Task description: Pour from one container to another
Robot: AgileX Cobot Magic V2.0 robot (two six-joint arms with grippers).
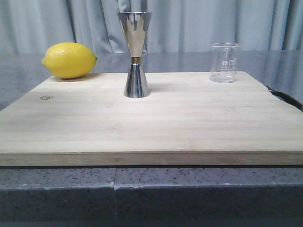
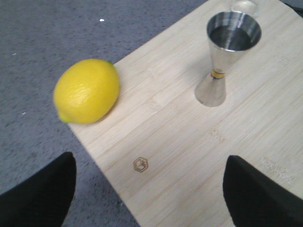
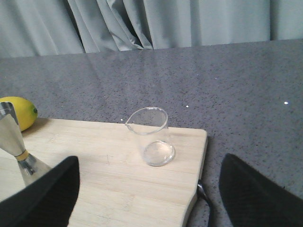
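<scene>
A small clear glass beaker [image 1: 224,62] with white marks stands upright at the board's far right corner; the right wrist view shows the beaker [image 3: 154,137] with its pour lip, looking empty. The shiny steel jigger [image 1: 135,54] stands upright mid-board toward the back, and the jigger [image 2: 226,57] looks empty in its upper cup. My left gripper [image 2: 149,189] hangs open above the board's left edge, nothing between its fingers. My right gripper [image 3: 149,189] is open too, short of the beaker. Neither gripper shows in the front view.
A yellow lemon [image 1: 69,60] lies at the far left corner of the wooden cutting board [image 1: 151,127]. The board rests on a grey speckled counter [image 1: 151,189]. A dark handle [image 1: 286,98] sticks out at the board's right edge. Grey curtains hang behind.
</scene>
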